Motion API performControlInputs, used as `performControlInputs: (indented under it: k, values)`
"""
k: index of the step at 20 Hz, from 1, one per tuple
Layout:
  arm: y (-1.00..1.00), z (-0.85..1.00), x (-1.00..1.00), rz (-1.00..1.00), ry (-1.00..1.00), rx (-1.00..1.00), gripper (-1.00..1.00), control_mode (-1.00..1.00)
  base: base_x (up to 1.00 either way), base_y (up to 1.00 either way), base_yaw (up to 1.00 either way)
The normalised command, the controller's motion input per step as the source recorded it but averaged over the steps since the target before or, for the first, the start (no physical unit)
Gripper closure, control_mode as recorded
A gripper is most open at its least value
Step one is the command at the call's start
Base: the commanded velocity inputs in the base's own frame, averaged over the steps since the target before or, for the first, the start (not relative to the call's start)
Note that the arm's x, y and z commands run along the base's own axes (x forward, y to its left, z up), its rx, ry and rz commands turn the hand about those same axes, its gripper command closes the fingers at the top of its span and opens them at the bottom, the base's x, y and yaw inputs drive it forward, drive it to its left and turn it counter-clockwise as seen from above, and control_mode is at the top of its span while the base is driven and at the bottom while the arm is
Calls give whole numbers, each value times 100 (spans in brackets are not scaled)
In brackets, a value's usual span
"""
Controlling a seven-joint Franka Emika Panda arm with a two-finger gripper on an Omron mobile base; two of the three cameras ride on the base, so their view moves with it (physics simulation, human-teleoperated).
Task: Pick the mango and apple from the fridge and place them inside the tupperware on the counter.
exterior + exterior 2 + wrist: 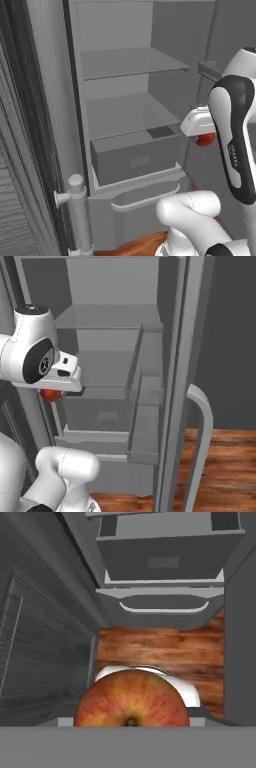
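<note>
Apple (131, 700), round, red with yellow streaks, sits pinched between my jaws at the bottom centre of the hand view, stem end facing the camera. My gripper (205, 139) hangs at the right of the left base view, the red fruit peeking out beneath the white hand; in the right base view it sits at mid-left (51, 394). Tall light grey fridge (130, 115) stands open, flat grey shelves bare, boxy grey drawer (136, 157) low in its cavity. Beneath the fruit in the hand view lies reddish-brown wood-plank floor (160, 649). Dark wood-grain cabinet panel (40, 657) runs down the left of the hand view.
</note>
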Motion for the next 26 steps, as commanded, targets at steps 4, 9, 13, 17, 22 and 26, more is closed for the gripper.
performControlInputs:
  k: [4, 9, 13, 17, 22, 26]
  values:
    - [0, 0, 0, 0, 0, 0, 100, 100, -75, -10, 24]
    - [0, 0, 0, 0, 0, 0, 100, 100, -95, -9, 24]
    - [0, 0, 0, 0, 0, 0, 100, 100, -100, -8, 21]
    - [0, 0, 0, 0, 0, 0, 100, 100, -98, -1, 22]
    - [0, 0, 0, 0, 0, 0, 100, 100, -88, -13, 31]
    - [0, 0, 0, 0, 0, 0, 100, 100, -70, -54, 38]
